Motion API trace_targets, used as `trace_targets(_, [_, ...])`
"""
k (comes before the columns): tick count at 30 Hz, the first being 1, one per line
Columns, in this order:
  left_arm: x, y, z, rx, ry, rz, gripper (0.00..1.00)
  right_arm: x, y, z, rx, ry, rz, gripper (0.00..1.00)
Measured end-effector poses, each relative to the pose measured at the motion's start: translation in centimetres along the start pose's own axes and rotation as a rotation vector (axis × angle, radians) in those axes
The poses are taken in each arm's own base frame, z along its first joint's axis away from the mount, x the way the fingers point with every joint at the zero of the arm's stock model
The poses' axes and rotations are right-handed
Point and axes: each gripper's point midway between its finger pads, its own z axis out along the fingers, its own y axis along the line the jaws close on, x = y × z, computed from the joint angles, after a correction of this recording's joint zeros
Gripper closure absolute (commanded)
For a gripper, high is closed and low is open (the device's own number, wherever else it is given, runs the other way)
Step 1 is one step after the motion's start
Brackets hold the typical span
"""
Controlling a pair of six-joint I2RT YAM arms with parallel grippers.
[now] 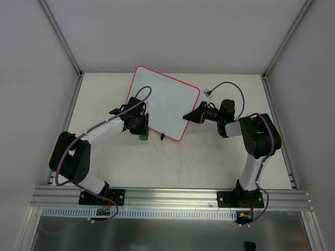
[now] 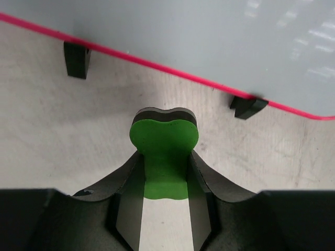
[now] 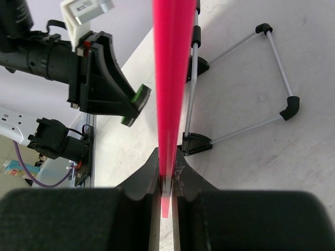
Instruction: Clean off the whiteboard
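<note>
The whiteboard (image 1: 162,104) stands tilted on the table at the back centre, white with a thin pink frame. Its face shows no marks in the top view. My left gripper (image 1: 140,129) is shut on the green bone-shaped eraser (image 1: 142,138), just in front of the board's lower left edge. In the left wrist view the eraser (image 2: 164,133) sticks out between the fingers, a short way below the board (image 2: 220,36) and between its two black clip feet (image 2: 77,58). My right gripper (image 1: 189,116) is shut on the board's right edge; the pink frame (image 3: 170,78) runs between its jaws (image 3: 166,163).
A wire stand (image 3: 235,89) with black joints props the board from behind. My right wrist camera shows by the board's right corner. Grey walls and metal posts enclose the table; an aluminium rail (image 1: 167,196) runs along the near edge.
</note>
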Motion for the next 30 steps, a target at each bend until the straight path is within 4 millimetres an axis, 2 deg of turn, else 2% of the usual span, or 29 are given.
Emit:
trace_targets(3, [0.2,0.5,-1.6,-0.012,-0.045,-0.008,1.00,0.0,0.0,0.0,-0.001,0.000,0.001,1.00])
trace_targets(6, [-0.8,0.5,-3.1,-0.015,-0.112,-0.014,1.00,0.0,0.0,0.0,-0.001,0.000,0.002,1.00])
trace_targets(10, [-1.5,0.3,-4.0,-0.005,-0.161,-0.040,1.00,0.0,0.0,0.0,-0.001,0.000,0.002,1.00])
trace_targets(12, [-0.6,0.7,-3.6,-0.012,-0.152,-0.062,1.00,0.0,0.0,0.0,-0.001,0.000,0.003,1.00])
trace_targets(18, [5.2,2.9,-1.5,-0.077,-0.014,-0.121,1.00,0.0,-0.1,0.0,0.000,0.000,0.012,1.00])
trace_targets(20, [6.4,3.4,-1.2,-0.090,0.014,-0.134,0.93,0.0,-0.3,0.1,0.001,0.000,0.020,0.98])
trace_targets(26, [8.2,4.2,-0.9,-0.114,0.042,-0.150,0.76,0.0,-0.6,0.1,0.004,-0.001,0.032,0.91])
trace_targets(30, [8.2,4.5,-0.9,-0.132,0.032,-0.157,0.71,0.0,-0.8,0.0,0.009,-0.005,0.044,0.90])
